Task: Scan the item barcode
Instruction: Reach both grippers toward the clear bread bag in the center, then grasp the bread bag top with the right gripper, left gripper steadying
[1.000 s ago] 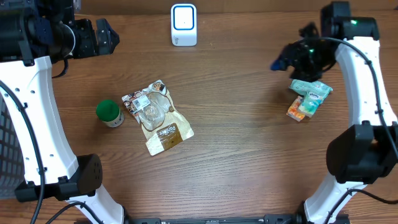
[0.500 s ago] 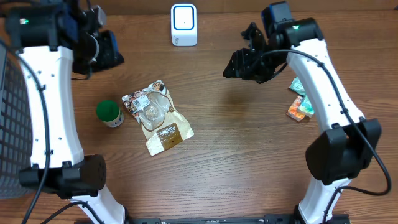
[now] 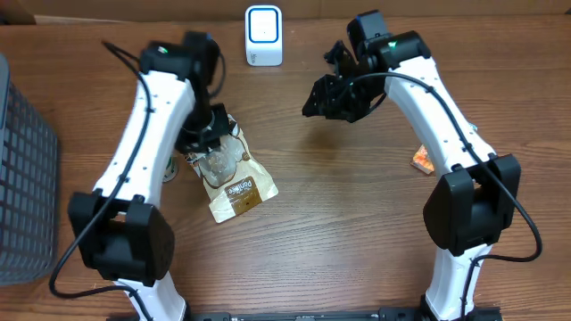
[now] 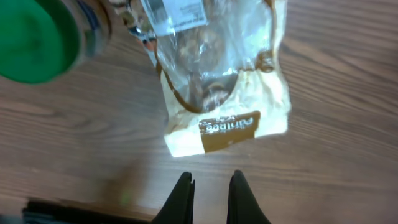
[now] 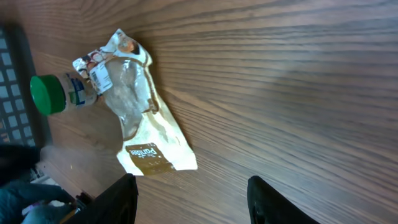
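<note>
Hovering over the upper edge of the snack pouch (image 3: pixel 236 183), the left gripper (image 4: pixel 210 180) was clenched on nothing, a green-lidded jar (image 4: pixel 34 37) just beside that edge. The right gripper (image 5: pixel 191 186) hung spread and empty above open tabletop (image 3: pixel 339 223), apart from pouch and scanner (image 3: pixel 263 36).

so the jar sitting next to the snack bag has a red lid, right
Not quite: the lid is green, not red, as the left wrist view shows. The rest holds: the jar does sit next to the snack bag.
</note>
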{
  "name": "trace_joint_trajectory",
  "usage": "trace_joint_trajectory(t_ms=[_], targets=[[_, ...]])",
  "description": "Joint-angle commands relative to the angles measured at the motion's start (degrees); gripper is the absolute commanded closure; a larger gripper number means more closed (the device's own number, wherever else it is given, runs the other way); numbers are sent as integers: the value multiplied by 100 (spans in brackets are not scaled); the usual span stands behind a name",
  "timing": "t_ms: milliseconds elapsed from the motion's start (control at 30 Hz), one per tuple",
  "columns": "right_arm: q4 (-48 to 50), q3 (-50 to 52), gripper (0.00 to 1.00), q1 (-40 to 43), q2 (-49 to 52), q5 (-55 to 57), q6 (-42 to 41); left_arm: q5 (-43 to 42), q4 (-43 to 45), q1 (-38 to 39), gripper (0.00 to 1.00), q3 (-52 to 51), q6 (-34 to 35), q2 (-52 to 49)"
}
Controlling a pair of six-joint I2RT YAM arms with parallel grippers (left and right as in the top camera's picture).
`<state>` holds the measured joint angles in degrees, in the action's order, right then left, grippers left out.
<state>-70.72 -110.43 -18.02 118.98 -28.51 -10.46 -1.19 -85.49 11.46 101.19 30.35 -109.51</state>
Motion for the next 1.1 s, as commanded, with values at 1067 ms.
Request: trace_joint_trajectory(t_ms=[1067], targets=[[1882, -20, 44, -1071, 1757, -1021, -28, 291, 3407, -404, 96, -3762, 1019, 1029]])
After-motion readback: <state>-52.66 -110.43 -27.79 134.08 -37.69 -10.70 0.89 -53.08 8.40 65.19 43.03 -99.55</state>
